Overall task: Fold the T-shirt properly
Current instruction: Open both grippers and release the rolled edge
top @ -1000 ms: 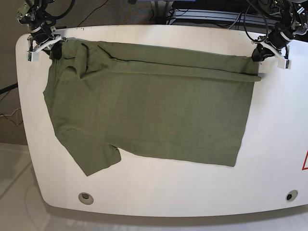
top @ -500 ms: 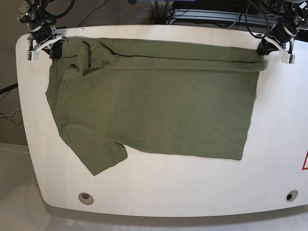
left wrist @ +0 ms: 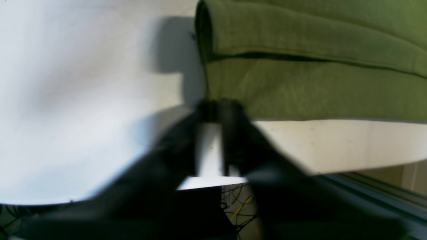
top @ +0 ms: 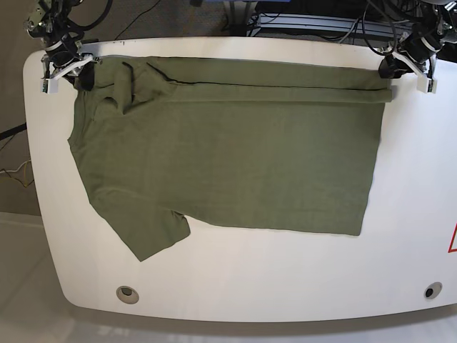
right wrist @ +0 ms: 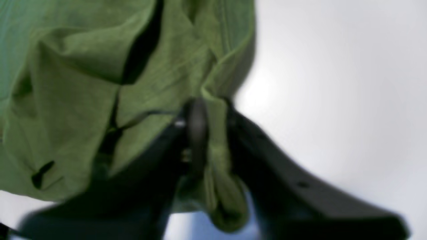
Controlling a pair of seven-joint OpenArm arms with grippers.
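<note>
At the far rim of the white table, the left gripper sits at the T-shirt's far corner on the base view's right. In the left wrist view its dark fingers come together to a narrow point right at the cloth's edge, with only a slim gap behind the tips; the picture is too blurred to tell whether fabric is actually pinched there, so its hold cannot be judged. Just beyond those tips the shirt's edge lies doubled over in a rolled band running along the table's far rim.

The right gripper, at the shirt's far corner on the base view's left, is closed on a bunched fold of green fabric: in the right wrist view a strip of cloth passes between the two dark fingers and hangs in a wad below them. Beside it the sleeve area is rumpled, with deep creases.

From that far rim the olive-green T-shirt spreads flat toward the table's near side, its folded band spanning between both grippers. A short sleeve points toward the near left corner. Two round holes, one near-left and one near-right, sit in the table clear of the cloth.
</note>
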